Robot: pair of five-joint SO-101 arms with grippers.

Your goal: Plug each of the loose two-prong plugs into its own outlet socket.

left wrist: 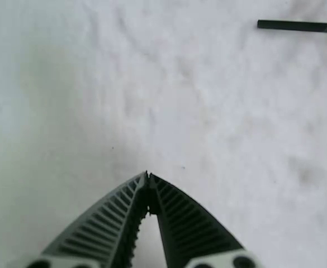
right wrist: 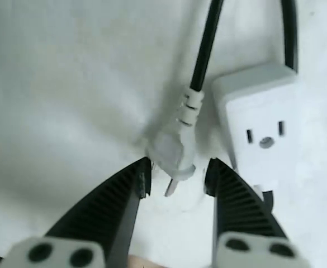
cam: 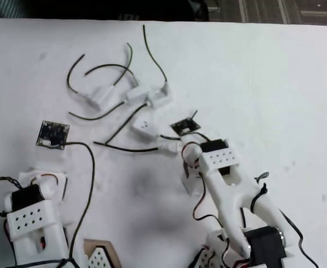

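Straddling a loose two-prong plug [right wrist: 174,151], the right end effector [right wrist: 177,170] has its fingers spread wide, one on each side of the white body, lined up for a squeeze across its flanks. The plug lies flat on the table [right wrist: 57,84], prongs aimed back at the wrist. That looks awkward, because the outlet socket [right wrist: 261,117] sits just beside it with its slots facing up, so a lift and a turn seem needed. The left end effector [left wrist: 148,180] is pinched together over bare table, probably parked out of the way. Farther out, more white plugs and sockets [cam: 135,94] lie tangled in black cords [cam: 152,53]. Two of them touch, but whether they are mated I cannot tell.
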